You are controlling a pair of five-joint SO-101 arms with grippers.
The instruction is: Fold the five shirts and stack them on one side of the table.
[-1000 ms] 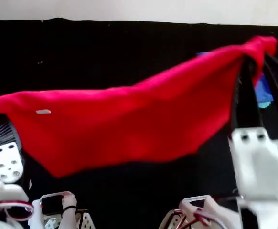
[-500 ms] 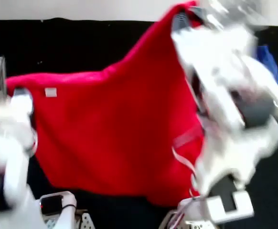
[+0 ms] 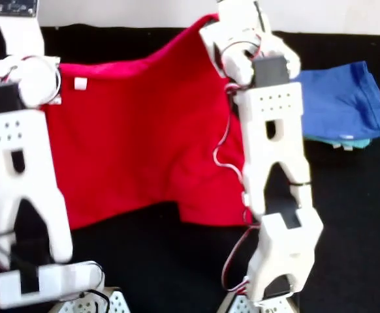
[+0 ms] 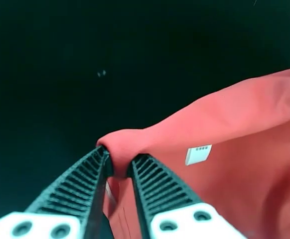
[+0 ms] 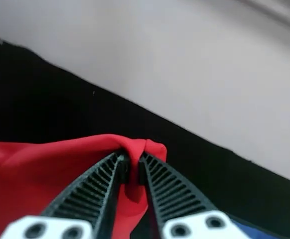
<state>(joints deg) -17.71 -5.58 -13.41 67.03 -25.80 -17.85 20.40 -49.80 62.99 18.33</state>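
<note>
Change: red shirt (image 3: 138, 150), a second ago stretched sagging in mid-air, now swung toward 12 o'clock and spread between 9 and 12 o'clock over black table (image 3: 177, 267). Arms now extended far forward. Left gripper (image 4: 119, 162) clamped on one shirt corner, right gripper (image 5: 132, 163) pinched on the other. Folded blue shirt (image 3: 337, 107) uncovered at 2 o'clock. Judged: shirt being laid flat, folding not begun.

Even, diffuse light throughout. The black table cover (image 3: 144, 274) swallows cast shadows. The white arm shells (image 3: 293, 140) glare slightly. The red shirt (image 3: 138, 143) carries soft fold shading, and the wall (image 5: 185, 59) reads pale.
</note>
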